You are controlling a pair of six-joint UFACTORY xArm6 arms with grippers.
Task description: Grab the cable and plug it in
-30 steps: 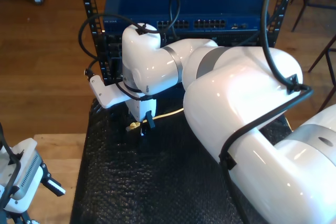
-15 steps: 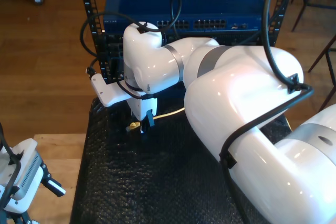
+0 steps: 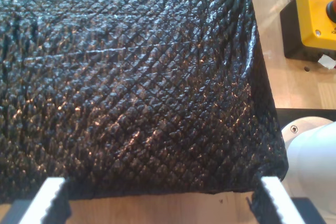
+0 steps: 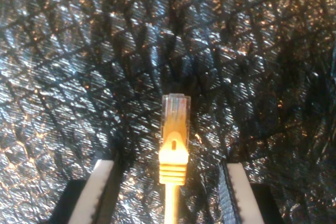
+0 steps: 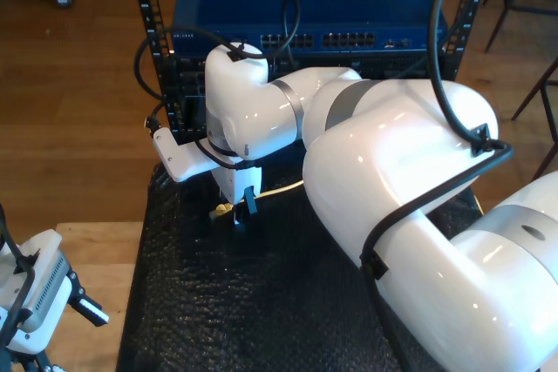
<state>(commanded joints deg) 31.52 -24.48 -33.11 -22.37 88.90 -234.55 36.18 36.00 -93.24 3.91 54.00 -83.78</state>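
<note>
The cable point(image 5: 283, 187) is thin and pale yellow and runs across the black mat point(image 5: 261, 302) to its plug point(image 5: 222, 210). In the second wrist view the clear plug point(image 4: 174, 129) and its yellow boot lie on the mat between the two pale fingers point(image 4: 105, 182), with a gap on each side. My second gripper point(image 4: 169, 165) is open around the plug and hangs just over it on the big white arm point(image 5: 242, 211). My first gripper point(image 3: 161, 182) is open with nothing between its fingers, over the mat's edge point(image 3: 131, 77). It sits low at the exterior view's left point(image 5: 87, 309).
A blue network switch point(image 5: 305, 6) with a row of ports point(image 5: 349, 41) stands in a rack behind the mat. A yellow button box point(image 3: 315, 14) rests on the wooden table beside the mat. The big white arm covers the mat on the exterior view's right.
The second arm's wrist has shifted only slightly above the plug. The plug and cable lie where they were, and the first gripper has not moved.
</note>
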